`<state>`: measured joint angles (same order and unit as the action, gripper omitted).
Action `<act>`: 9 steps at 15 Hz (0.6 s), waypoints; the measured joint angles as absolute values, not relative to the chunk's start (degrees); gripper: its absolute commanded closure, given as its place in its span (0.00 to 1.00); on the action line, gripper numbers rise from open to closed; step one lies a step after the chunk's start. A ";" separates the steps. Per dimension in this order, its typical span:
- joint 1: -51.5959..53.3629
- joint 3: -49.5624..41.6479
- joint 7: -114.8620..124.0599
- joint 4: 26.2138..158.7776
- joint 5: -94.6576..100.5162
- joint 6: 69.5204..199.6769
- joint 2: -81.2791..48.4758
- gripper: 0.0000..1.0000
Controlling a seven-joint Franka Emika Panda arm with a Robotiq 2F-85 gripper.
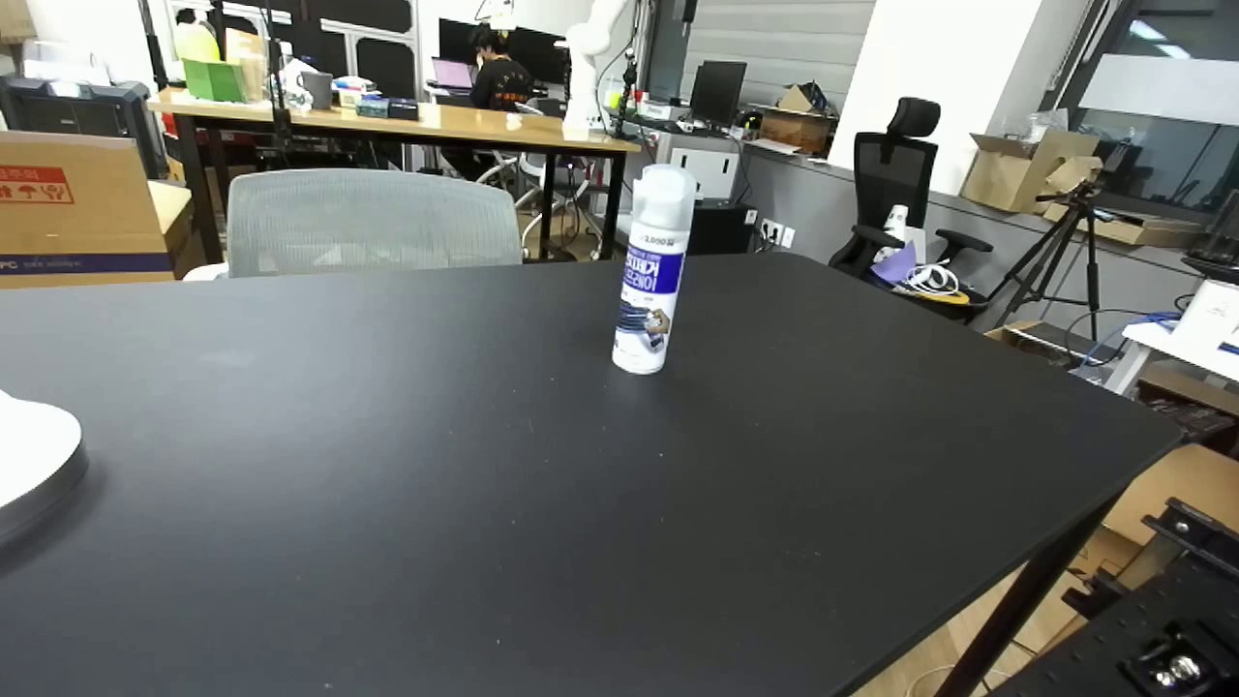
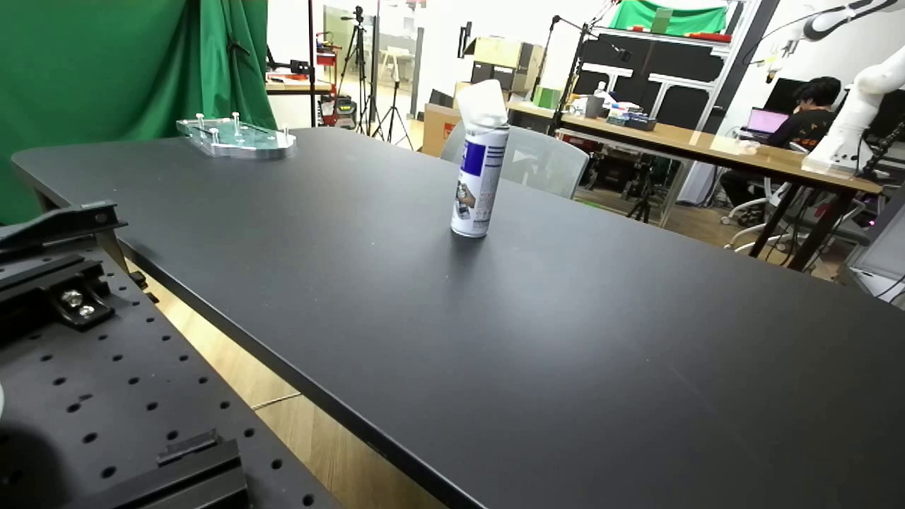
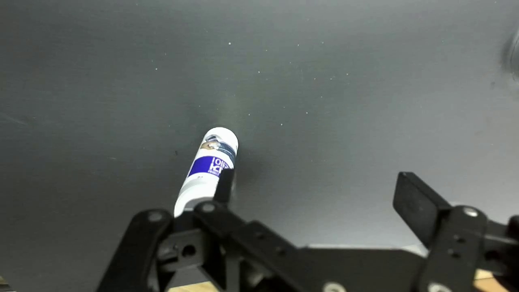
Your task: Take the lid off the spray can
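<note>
— So, where to find the can (image 1: 649, 281)?
— Upright on the dark surface (image 1: 387, 465), in both exterior views. Look for white sides with blue and dark print.
— And the lid (image 2: 483, 106)?
— On top of the can, whitish and cloudy. Looks tipped to one side in an exterior view, out of line with the can below. Cannot tell a tight fit from a loose one.
— Now for the fingers (image 3: 417, 207): apart or together?
— Spread wide in the wrist view, with surface showing through the gap.
— Touching the can, or merely in front?
— In front, nearer the camera. Crossing one side of the can and hiding part of the lid end.
— And around?
— See a grey chair (image 1: 373, 223) just beyond the surface in an exterior view, a cardboard box (image 1: 87, 218) to its left, and a black office chair (image 1: 895, 179) farther right, near a tripod (image 1: 1092, 254).
— Any people?
— Yes, well back: a person (image 1: 503, 82) in dark clothes, seated near a laptop (image 1: 453, 74).
— And elsewhere on the surface?
— Look to an exterior view: a clear plate (image 2: 254, 143) with upright posts, lying near a green curtain (image 2: 92, 92).
</note>
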<state>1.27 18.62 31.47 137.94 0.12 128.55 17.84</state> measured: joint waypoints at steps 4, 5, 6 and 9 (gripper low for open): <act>0.48 16.13 31.49 137.51 3.29 128.89 16.20 0.00; 0.07 15.28 31.49 137.22 4.12 129.29 15.34 0.00; -0.37 14.39 31.49 136.92 4.96 129.86 14.33 0.00; -1.68 11.79 31.55 135.54 7.24 132.40 10.63 0.00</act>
